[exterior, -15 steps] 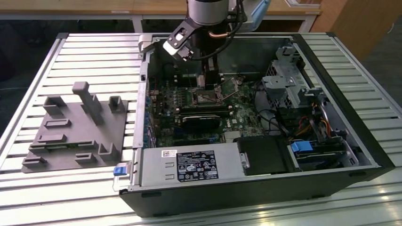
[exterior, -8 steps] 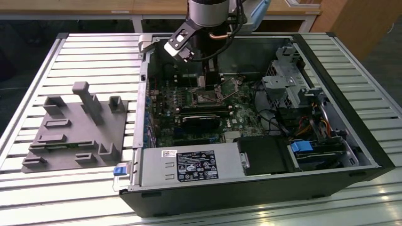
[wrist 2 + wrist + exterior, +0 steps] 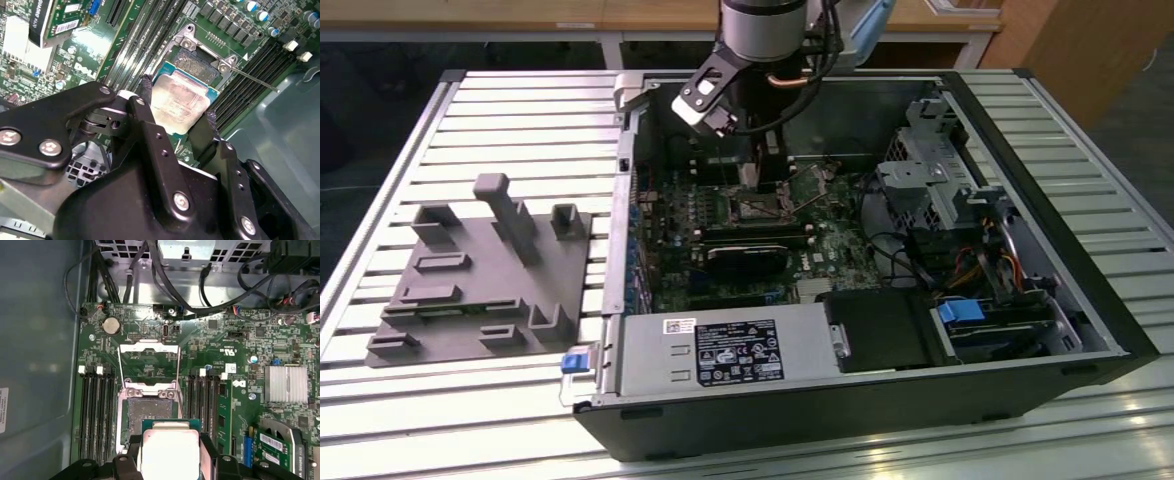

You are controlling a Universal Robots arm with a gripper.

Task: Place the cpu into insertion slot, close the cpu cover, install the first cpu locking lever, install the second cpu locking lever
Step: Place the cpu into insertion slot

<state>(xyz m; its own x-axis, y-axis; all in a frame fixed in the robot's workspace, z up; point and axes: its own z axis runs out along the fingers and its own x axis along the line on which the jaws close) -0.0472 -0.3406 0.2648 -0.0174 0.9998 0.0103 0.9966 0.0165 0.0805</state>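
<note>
In both wrist views my gripper [image 3: 178, 102] [image 3: 170, 440] is shut on the cpu [image 3: 182, 107] [image 3: 170, 455], a silver-topped square chip on a green base. One black finger [image 3: 146, 92] grips each side. The chip hangs above the board, at the near edge of the insertion slot [image 3: 149, 412] [image 3: 192, 59], whose dark centre is bare. The cpu cover [image 3: 149, 346] is swung open and stands raised beyond the slot. A thin metal lever [image 3: 252, 79] sticks out beside the socket. In the exterior view the arm reaches down into the case, with the gripper [image 3: 761, 175] over the socket [image 3: 750, 210].
Long black memory slots [image 3: 95, 415] [image 3: 205, 410] flank the socket. Cables [image 3: 165, 285] hang at the board's far edge, and a silver heatsink [image 3: 286, 384] sits to one side. The case walls [image 3: 624, 200], power supply [image 3: 720, 350] and drive cage [image 3: 934, 170] hem in the board. A grey fixture [image 3: 480, 270] stands outside the case.
</note>
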